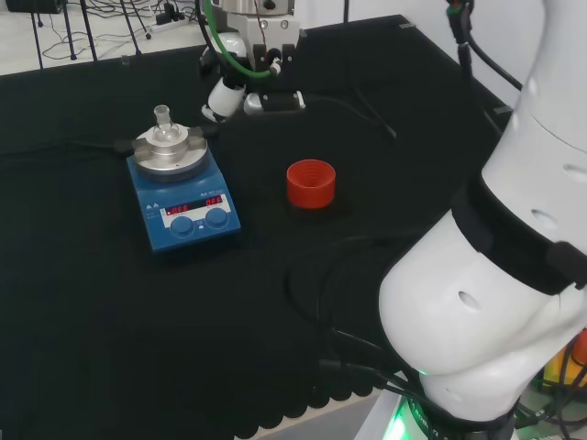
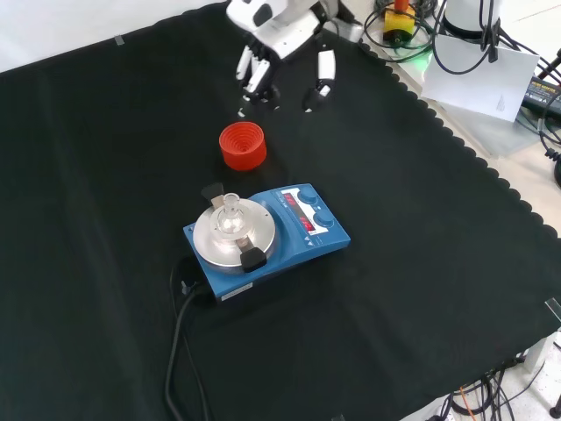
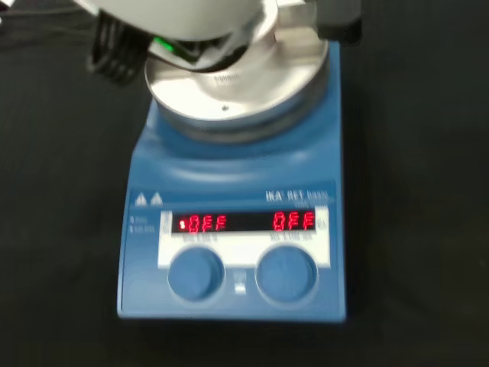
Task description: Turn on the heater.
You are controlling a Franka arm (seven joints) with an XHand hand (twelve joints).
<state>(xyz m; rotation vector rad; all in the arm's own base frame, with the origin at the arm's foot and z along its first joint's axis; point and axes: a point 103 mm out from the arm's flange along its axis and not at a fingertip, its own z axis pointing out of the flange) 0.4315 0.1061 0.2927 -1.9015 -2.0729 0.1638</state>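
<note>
The heater (image 1: 183, 188) is a blue box with a round metal plate and a small clear flask (image 1: 164, 124) on top. Its front panel carries two red lit displays (image 3: 248, 222) above two blue knobs (image 3: 195, 275) (image 3: 284, 274). In the front view the heater (image 2: 263, 237) stands mid-cloth. The hand (image 2: 276, 39) hovers high at the far end, beyond the red ring, well apart from the heater. Its fingers (image 2: 254, 74) hang relaxed and spread, holding nothing. In the head view the hand (image 1: 261, 50) is behind and to the right of the heater. A blurred white part of the hand (image 3: 191, 19) shows in the wrist view.
A red ribbed ring stand (image 1: 311, 183) (image 2: 242, 145) sits alone on the cloth between hand and heater. The heater's black cable (image 2: 180, 324) trails off toward the front view's bottom. The cloth's scalloped edge (image 2: 473, 167) runs down the front view's right side.
</note>
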